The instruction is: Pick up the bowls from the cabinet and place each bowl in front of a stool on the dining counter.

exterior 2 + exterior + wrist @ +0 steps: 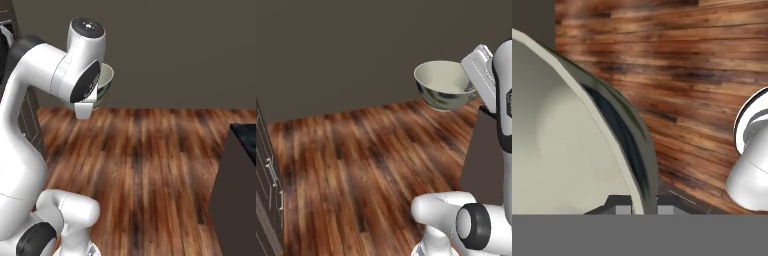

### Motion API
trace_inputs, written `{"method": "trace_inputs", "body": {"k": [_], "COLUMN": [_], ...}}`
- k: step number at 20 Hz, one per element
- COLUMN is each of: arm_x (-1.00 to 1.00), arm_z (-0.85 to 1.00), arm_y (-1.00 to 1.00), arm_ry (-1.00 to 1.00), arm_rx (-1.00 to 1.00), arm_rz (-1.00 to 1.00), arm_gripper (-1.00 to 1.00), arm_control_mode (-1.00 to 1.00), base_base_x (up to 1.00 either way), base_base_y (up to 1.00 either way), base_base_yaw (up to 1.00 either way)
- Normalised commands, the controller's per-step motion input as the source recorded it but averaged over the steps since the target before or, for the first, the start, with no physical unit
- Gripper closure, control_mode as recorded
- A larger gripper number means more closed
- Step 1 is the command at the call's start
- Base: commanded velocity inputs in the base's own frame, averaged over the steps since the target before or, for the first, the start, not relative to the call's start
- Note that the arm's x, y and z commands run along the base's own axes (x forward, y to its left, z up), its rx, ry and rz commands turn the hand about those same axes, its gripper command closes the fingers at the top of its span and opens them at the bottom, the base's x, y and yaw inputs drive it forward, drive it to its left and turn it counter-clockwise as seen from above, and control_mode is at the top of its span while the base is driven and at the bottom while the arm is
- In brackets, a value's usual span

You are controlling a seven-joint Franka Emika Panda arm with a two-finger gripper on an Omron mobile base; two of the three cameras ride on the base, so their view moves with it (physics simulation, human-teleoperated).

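Observation:
A cream-olive bowl (442, 86) with dark green smudges hangs in the air over the wooden floor, roughly upright. My gripper (472, 91) is shut on its right rim, one finger inside and one outside. In the hand view the bowl (562, 140) takes up the left half, and the gripper (644, 206) pinches its wall at the bottom. From the right base view my own wrist hides most of the bowl (106, 79). At the right edge of that view is a corner of the black marble dining counter (246, 137).
Brown plank floor (356, 165) lies open below the arm, backed by a plain dark wall (356, 45). A dark drawer unit with silver handles (268, 185) stands at the left edge. The counter's dark side panel (232, 200) rises at the lower right.

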Motion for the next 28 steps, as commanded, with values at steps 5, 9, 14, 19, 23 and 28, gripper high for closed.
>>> {"method": "trace_inputs", "body": {"k": [5,9,14,19,23,28], "arm_x": [0.00,0.00,0.00,0.00,0.00,0.00], "arm_z": [0.00,0.00,0.00,0.00,0.00,0.00], "arm_y": [0.00,0.00,0.00,0.00,0.00,0.00], "arm_ry": [0.00,0.00,0.00,0.00,0.00,0.00], "arm_rx": [0.00,0.00,0.00,0.00,0.00,0.00], "arm_rz": [0.00,0.00,0.00,0.00,0.00,0.00], "arm_gripper": [1.00,1.00,1.00,1.00,1.00,1.00], "arm_control_mode": [1.00,1.00,1.00,1.00,1.00,1.00], "base_base_x": [1.00,1.00,1.00,0.87,0.76,0.93], "base_base_y": [0.45,0.41,0.47,0.65,0.64,0.77], "base_base_yaw": [0.00,-0.01,-0.18,-0.67,-0.72,-0.65]}}
